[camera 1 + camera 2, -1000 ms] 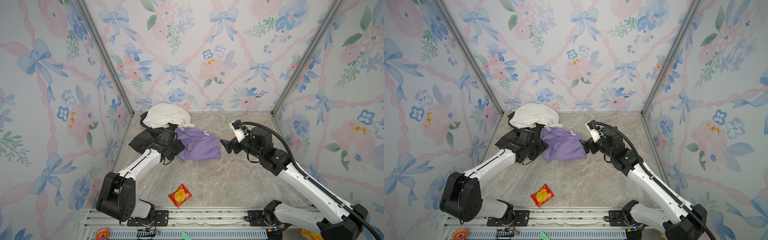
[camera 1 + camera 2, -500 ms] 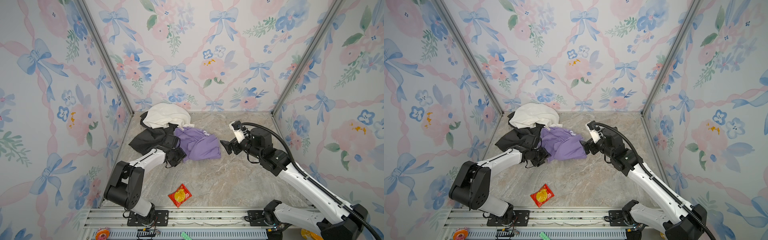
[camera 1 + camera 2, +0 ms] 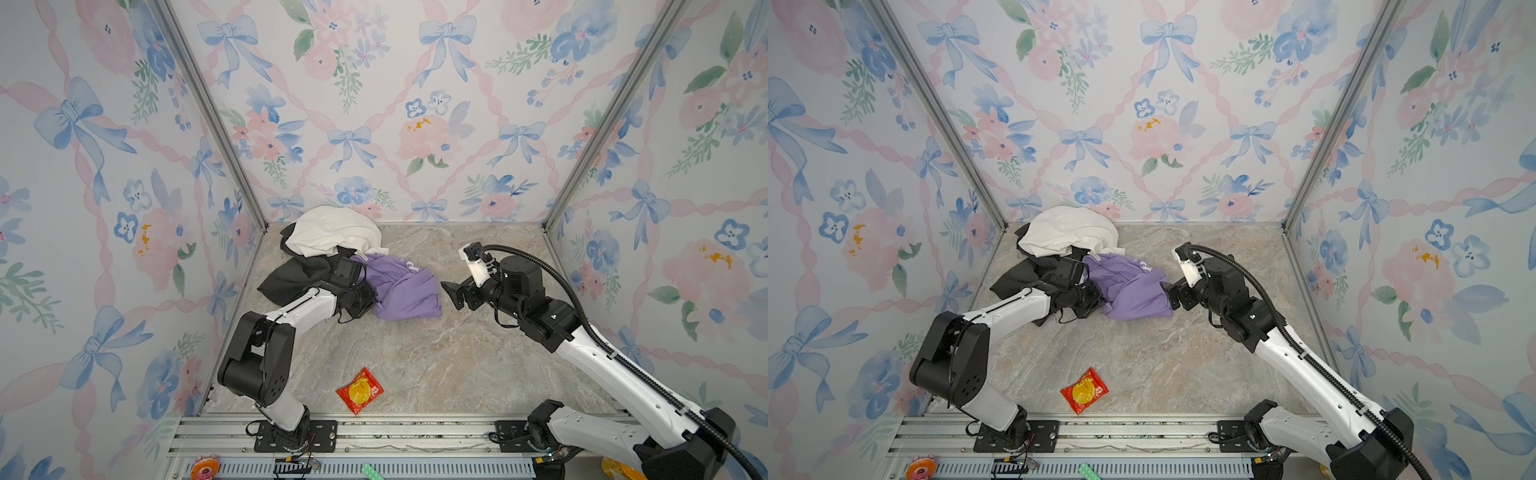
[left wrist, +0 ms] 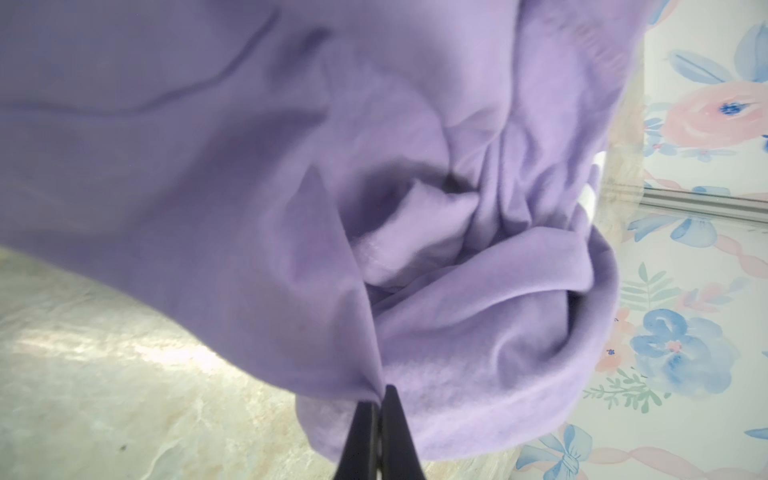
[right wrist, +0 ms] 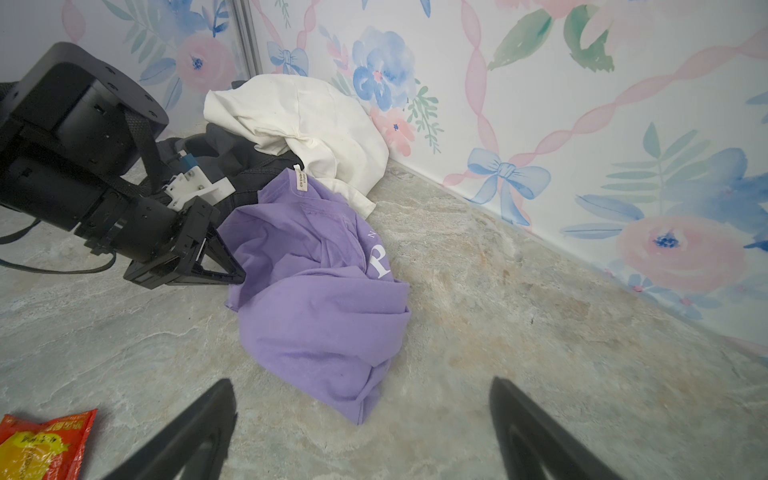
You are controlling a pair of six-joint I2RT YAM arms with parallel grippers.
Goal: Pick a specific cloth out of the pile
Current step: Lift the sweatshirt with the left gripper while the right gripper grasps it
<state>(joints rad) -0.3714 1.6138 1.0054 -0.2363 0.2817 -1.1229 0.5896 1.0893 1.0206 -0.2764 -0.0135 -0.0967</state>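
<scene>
readable text: white lettering (image 5: 380, 264) on the cloth (image 5: 320, 299) shows a big "p" with a small "n" just above it, and the rest is folded under. neck label (image 5: 300, 181) is white and stands up at the collar; it carries print too small to read. red snack packet (image 3: 360, 390) has a yellow graphic and some characters, not legible.

the cloth is a lavender-purple tee, soft and crumpled into a loose heap with deep folds. it lies on the marble table (image 3: 415, 353) just right of the pile (image 3: 316, 253) in both top views. its collar end touches the black garment (image 3: 291, 276) and the hem of the white garment (image 3: 332, 232), which sits on top of the black one in the back left corner.

left gripper (image 4: 380, 399): tips pressed together on a fold at the cloth's pile-side edge. the fabric puckers into the tips, so it looks like a real pinch.

right gripper (image 5: 361, 390): jaws spread wide with nothing between them. it sits high, off the cloth's far side and pointing at it. it doesn't touch the cloth.

the packet lies near the front rail, well apart from the cloth.
</scene>
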